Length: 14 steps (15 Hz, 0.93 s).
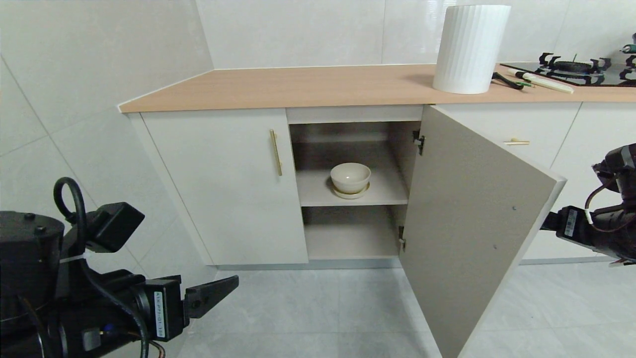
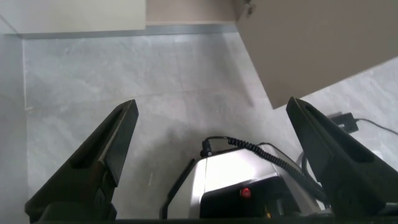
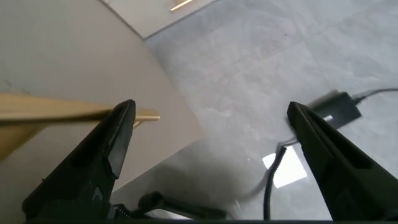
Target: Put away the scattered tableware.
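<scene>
On the shelf [image 1: 383, 193] the bowl [image 1: 350, 176] sits on a plate [image 1: 351, 194] (stowed, we judge); left tool [image 2: 211, 112] and right tool [image 3: 211, 112] gape empty; we think the door [image 1: 472, 214] wants shutting next.

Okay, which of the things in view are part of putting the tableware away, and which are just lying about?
Part of the job:
- bowl, sitting on a small plate
- cabinet shelf they rest on
- cabinet door, standing open

Just lying about:
- white ribbed container on the counter
- utensils beside it
- stove at the far end of the counter
</scene>
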Motion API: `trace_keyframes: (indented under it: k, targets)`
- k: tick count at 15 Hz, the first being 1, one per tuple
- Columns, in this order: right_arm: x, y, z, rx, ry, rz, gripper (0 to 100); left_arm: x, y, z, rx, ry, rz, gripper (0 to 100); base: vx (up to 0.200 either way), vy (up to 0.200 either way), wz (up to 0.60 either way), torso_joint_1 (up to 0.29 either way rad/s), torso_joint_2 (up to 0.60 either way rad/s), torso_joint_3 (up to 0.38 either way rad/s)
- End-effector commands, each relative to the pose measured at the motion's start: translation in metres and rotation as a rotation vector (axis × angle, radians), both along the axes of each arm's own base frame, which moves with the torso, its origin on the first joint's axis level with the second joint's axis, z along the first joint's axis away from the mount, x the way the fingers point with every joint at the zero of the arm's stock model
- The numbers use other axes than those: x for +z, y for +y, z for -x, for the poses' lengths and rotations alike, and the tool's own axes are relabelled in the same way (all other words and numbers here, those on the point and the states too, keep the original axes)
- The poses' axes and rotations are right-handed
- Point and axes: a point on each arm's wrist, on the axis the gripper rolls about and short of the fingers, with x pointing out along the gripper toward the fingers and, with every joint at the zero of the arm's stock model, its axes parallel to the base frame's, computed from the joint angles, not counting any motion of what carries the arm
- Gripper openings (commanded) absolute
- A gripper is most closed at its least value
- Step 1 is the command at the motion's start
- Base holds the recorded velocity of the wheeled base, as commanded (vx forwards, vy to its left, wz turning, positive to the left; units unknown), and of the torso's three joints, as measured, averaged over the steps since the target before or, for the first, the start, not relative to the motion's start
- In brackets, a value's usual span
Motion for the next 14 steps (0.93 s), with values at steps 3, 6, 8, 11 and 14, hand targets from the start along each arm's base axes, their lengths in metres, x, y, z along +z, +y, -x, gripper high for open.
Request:
trace_keyframes:
  k: [3, 6, 8, 11, 14]
  targets:
    - [-0.01, 0.018, 0.003, 0.066, 0.003, -0.011, 100, 0.0, 0.0, 0.0, 0.003, -0.001, 0.001, 100, 0.0, 0.0, 0.0, 0.0, 0.0, 0.0]
    - [-0.012, 0.044, 0.008, 0.143, 0.0, -0.045, 100, 0.002, 0.0, 0.0, 0.002, -0.008, 0.004, 100, 0.0, 0.0, 0.0, 0.0, 0.0, 0.0]
    - [-0.011, 0.064, 0.007, 0.21, -0.002, -0.055, 100, 0.001, 0.0, 0.0, 0.003, -0.005, 0.003, 100, 0.0, 0.0, 0.0, 0.0, 0.0, 0.0]
    - [-0.028, 0.104, -0.012, 0.337, -0.008, -0.065, 100, 0.003, 0.0, 0.0, 0.002, -0.01, 0.005, 100, 0.0, 0.0, 0.0, 0.0, 0.0, 0.0]
    - [-0.044, 0.128, -0.047, 0.374, -0.002, -0.059, 100, 0.003, -0.001, -0.001, 0.002, -0.008, 0.004, 100, 0.0, 0.0, 0.0, 0.0, 0.0, 0.0]
